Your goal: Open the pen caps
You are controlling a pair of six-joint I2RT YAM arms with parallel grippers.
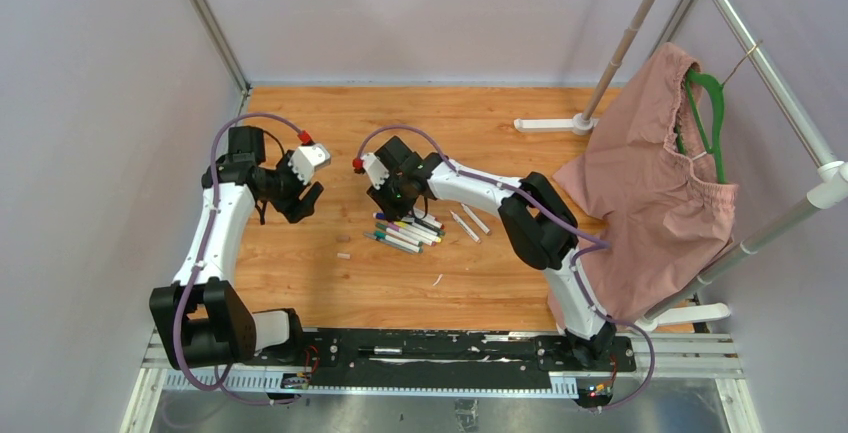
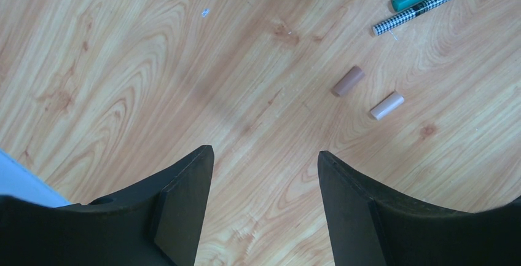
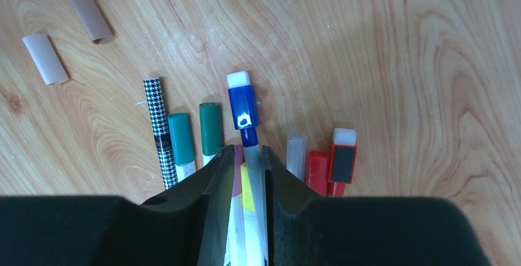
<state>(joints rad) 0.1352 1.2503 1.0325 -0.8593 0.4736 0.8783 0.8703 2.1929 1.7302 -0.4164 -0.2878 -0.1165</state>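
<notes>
Several capped pens [image 1: 405, 233] lie in a bunch mid-table. In the right wrist view my right gripper [image 3: 249, 149] has its jaws drawn in narrow around the white barrel of a pen with a blue cap [image 3: 244, 107], which sticks out past the fingertips. Pink and yellow capped pens lie under the jaws. Beside them are two green caps [image 3: 180, 131], a houndstooth pen [image 3: 160, 131], a grey cap [image 3: 296, 152] and red caps [image 3: 316, 171]. My left gripper [image 2: 264, 152] is open and empty over bare wood, left of the bunch [image 1: 303, 203].
Two loose caps, brown [image 2: 348, 81] and beige [image 2: 387, 105], lie on the wood left of the pens. Two bare white barrels [image 1: 468, 221] lie right of the bunch. A pink garment [image 1: 650, 183] hangs on a rack at the right.
</notes>
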